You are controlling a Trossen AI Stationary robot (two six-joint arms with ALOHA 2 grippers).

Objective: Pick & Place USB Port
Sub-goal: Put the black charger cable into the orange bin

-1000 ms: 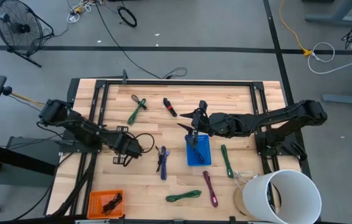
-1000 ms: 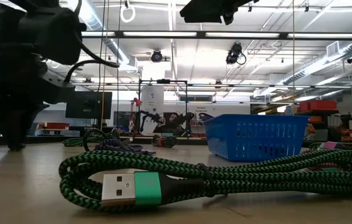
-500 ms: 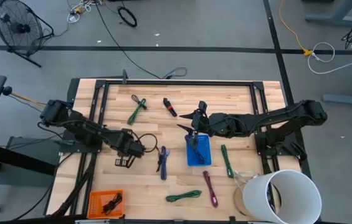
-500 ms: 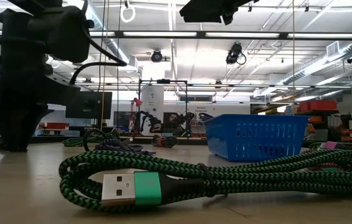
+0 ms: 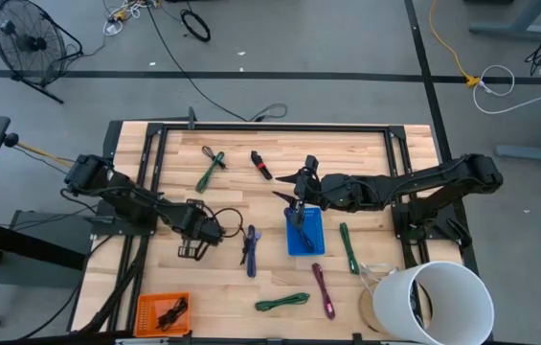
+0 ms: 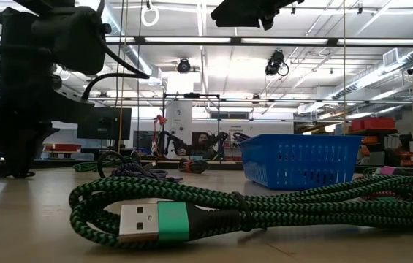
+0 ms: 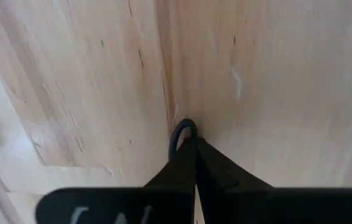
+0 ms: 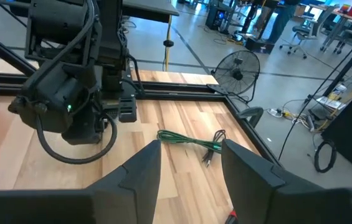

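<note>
Left gripper (image 5: 193, 251) lowered, pinching black cable (image 7: 182, 132).

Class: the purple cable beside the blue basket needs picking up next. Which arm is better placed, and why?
The left: its tool is down at the table right beside the purple cable, though shut. The right tool hangs open over the blue basket.

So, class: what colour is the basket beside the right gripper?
Blue basket; clearest in the low view.

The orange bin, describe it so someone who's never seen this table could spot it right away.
Looking down on the wooden table, go to the left arm's side and the near edge farthest from the back rail. The orange bin sits at that corner, small and rectangular, with a dark bundle inside. The blue basket sits mid-table; the white bucket is round.
</note>
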